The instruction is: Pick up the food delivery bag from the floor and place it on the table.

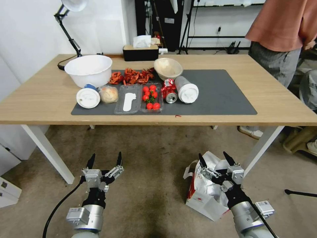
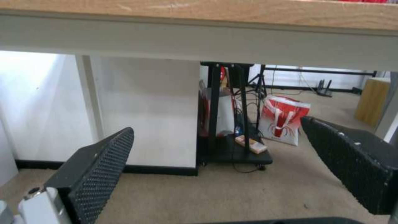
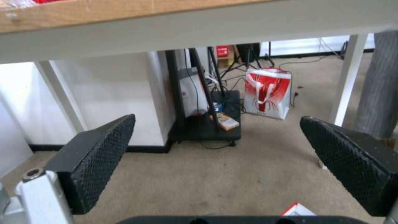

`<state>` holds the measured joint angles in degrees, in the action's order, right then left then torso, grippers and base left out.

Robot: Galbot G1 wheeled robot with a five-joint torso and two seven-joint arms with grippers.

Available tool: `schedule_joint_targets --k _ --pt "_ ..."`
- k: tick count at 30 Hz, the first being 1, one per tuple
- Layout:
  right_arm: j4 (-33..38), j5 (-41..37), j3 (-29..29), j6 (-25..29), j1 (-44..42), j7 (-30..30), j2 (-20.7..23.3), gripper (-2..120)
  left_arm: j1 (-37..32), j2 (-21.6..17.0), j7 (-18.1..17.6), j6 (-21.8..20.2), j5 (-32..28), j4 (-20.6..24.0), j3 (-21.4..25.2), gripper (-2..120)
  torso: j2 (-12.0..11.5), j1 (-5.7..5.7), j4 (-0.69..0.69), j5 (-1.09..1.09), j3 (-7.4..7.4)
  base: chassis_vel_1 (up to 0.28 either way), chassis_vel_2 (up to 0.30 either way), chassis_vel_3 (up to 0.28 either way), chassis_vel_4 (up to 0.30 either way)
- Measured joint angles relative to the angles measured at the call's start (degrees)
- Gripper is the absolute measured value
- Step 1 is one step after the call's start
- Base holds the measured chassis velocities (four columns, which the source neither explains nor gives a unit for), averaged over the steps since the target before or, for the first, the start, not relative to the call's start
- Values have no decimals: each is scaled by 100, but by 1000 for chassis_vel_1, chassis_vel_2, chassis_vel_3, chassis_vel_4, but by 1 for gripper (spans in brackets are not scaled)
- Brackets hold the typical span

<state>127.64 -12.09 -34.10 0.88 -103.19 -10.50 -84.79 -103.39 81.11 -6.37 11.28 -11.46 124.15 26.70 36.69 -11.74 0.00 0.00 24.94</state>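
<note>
Stained carpet floor (image 1: 155,158) fills the lower frame, where I see the food delivery bag (image 1: 206,190) slumped at lower right under my spread-open right gripper (image 1: 216,158), left gripper (image 1: 104,159) equally open, so 1 crumpled-foil pinch might slip before reaching the table (image 1: 274,99).

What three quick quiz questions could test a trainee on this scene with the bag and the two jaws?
1. True or false: the food delivery bag stands on the table.
2. Which gripper is nearer the bag: A) left gripper B) right gripper?
3. Fill in: both grippers' jaws are ____.

Key:
1. False; it sits on the floor, beside the table's white leg.
2. B; it hangs well above the bag's open top, not touching it as far as the head view shows.
3. Open, holding nothing.
</note>
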Motion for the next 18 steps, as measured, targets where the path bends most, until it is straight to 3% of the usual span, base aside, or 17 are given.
schedule_joint_targets --k 18 --pt "-6 36 -13 52 -20 3 -14 100 -23 20 -15 66 -33 -15 16 100 -445 171 0 0 -271 0 0 0 0"
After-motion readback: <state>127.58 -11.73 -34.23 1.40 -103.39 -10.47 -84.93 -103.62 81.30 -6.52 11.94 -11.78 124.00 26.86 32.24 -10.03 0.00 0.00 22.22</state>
